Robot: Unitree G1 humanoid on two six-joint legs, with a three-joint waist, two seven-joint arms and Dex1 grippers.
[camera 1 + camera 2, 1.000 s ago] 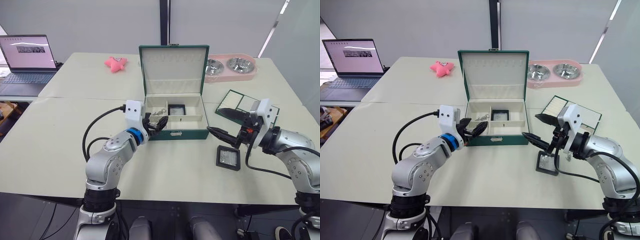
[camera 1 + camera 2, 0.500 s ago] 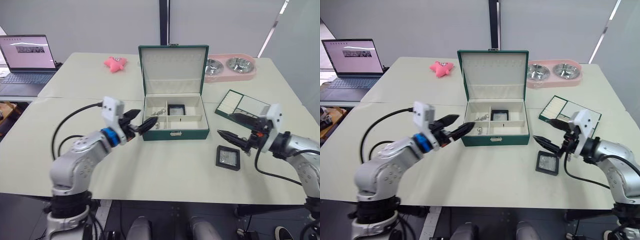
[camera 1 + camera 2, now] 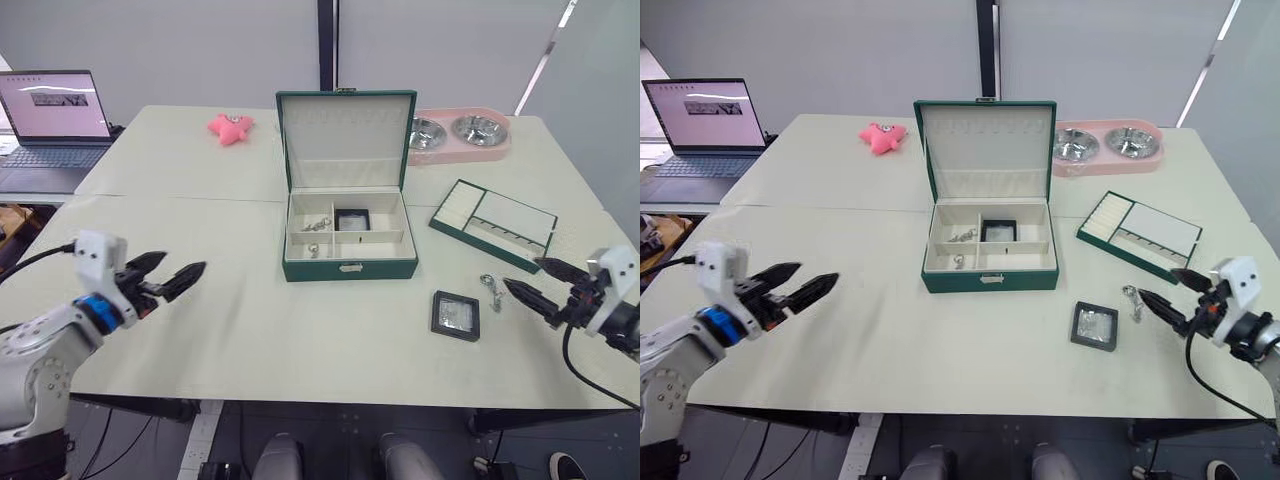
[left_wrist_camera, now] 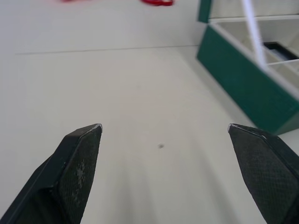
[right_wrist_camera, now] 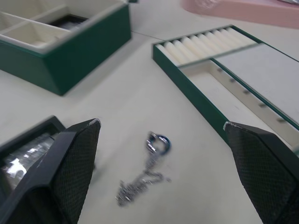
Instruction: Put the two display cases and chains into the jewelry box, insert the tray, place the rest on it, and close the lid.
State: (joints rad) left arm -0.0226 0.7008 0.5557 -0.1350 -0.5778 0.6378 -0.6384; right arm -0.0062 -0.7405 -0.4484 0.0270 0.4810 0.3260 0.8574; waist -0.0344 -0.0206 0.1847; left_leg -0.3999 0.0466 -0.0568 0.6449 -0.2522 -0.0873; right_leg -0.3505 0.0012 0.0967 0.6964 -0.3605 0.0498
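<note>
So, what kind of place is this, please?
Probably an office or lab room set up for testing. Large pale tables are pushed together, an open laptop sits at one corner, and grey partition panels stand behind.

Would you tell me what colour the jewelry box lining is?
Cream, inside the dark green jewelry box; clearest in the right eye view.

An office or lab space is being shown. Pale work tables [image 3: 200,190] are being backed by plain grey partition walls [image 3: 180,40], and an open laptop [image 3: 55,125] is being displayed on a side desk.
</note>
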